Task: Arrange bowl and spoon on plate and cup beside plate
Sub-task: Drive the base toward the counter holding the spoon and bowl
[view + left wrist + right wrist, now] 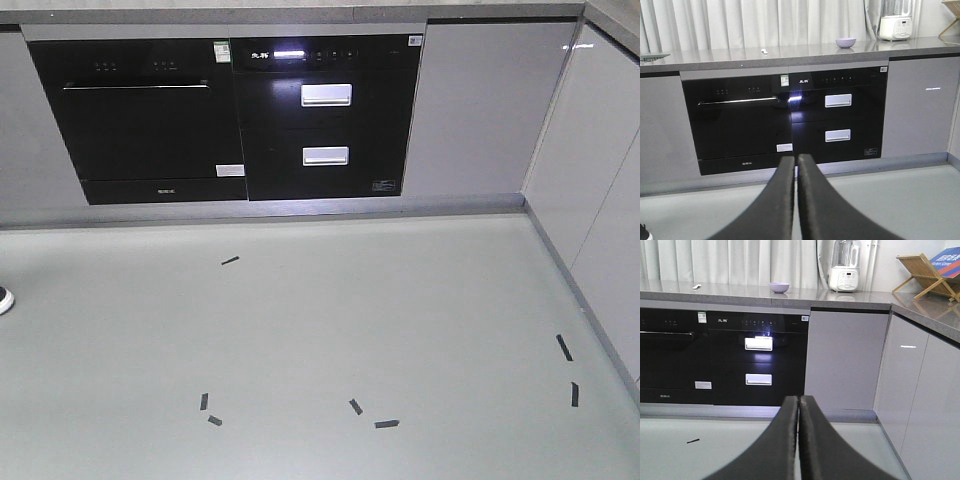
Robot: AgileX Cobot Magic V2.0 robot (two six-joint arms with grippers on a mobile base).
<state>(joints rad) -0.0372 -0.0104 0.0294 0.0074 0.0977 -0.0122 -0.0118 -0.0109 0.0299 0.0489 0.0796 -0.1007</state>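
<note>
Left gripper (795, 160) up close, jaws pressed together on nothing; right gripper (799, 400) the same, closed and empty. Beyond them the pale floor (300, 330), then the black oven (737, 120), and up on the grey counter (805, 54) sits one purple bowl (845, 42), with one pale spoon (764, 50) lying well apart to its left. Plate and cup: none in any view. Looks like the approach, nothing gathered yet; next the robot must close in on the counter and open a gripper.
</note>
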